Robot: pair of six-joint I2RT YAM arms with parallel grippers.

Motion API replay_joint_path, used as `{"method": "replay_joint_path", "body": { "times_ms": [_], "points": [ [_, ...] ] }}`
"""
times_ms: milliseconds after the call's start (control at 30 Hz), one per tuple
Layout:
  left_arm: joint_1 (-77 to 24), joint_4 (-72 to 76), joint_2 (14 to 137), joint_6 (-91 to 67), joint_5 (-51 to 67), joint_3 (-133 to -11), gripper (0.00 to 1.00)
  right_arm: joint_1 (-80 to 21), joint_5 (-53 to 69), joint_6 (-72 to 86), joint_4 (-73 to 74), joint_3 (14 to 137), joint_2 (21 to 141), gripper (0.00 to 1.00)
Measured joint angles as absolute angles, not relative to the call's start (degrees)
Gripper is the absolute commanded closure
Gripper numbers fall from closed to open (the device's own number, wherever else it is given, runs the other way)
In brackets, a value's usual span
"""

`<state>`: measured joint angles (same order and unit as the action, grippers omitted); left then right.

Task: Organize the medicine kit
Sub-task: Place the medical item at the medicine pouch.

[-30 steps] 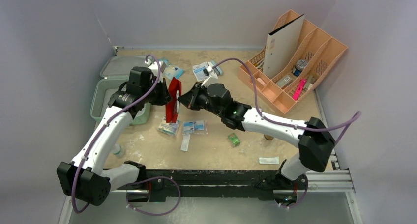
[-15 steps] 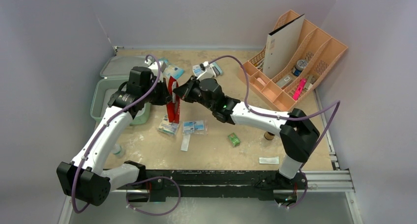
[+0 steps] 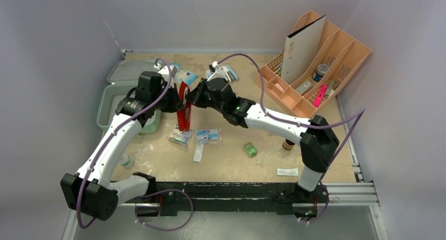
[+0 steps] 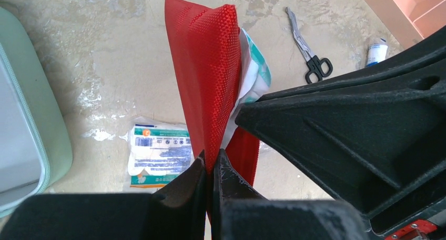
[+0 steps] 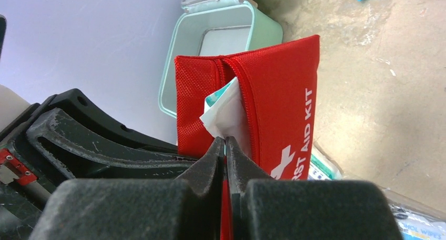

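Note:
The mint-green medicine kit (image 3: 111, 109) stands open at the table's left, its lid (image 3: 123, 71) flipped back; it also shows in the right wrist view (image 5: 221, 45). A red first aid pouch (image 3: 184, 107) hangs upright above the table. My left gripper (image 4: 212, 163) is shut on its red fabric edge (image 4: 210, 66). My right gripper (image 5: 225, 145) is shut on a white and teal packet (image 5: 223, 111) that sticks out of the pouch's (image 5: 284, 92) open mouth. In the top view both grippers meet at the pouch, left gripper (image 3: 176, 104) and right gripper (image 3: 192, 98).
A peach slotted organizer (image 3: 321, 66) stands at the back right. Flat packets (image 3: 208, 136) lie under the pouch, one showing in the left wrist view (image 4: 158, 150). Scissors (image 4: 310, 45), a small roll (image 4: 376, 52), a green box (image 3: 250, 149) and a white strip (image 3: 287, 171) lie around.
My right arm has swung left and farther back, bringing its gripper up against the pouch's mouth. The left arm and the pouch have stayed put.

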<state>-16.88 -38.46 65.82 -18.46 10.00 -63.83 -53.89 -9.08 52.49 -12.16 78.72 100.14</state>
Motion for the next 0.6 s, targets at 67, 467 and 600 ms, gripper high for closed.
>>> {"method": "replay_joint_path", "body": {
  "times_ms": [67, 467, 600],
  "points": [
    [-16.88, -38.48, 65.84, -18.48, 9.72, -63.83, 1.0, -53.89, -9.39, 52.03, -10.44, 79.46, 100.14, 1.0],
    [-16.88, -38.68, 65.65, -18.46, 8.45, -63.83, 1.0, -54.54, -8.75, 50.04, -2.9, 80.42, 100.14, 0.89],
    [-16.88, -38.68, 65.65, -18.46, 7.84, -63.83, 1.0, -54.78, -6.96, 49.12, -1.48, 82.3, 100.12, 0.75]
  ]
}}
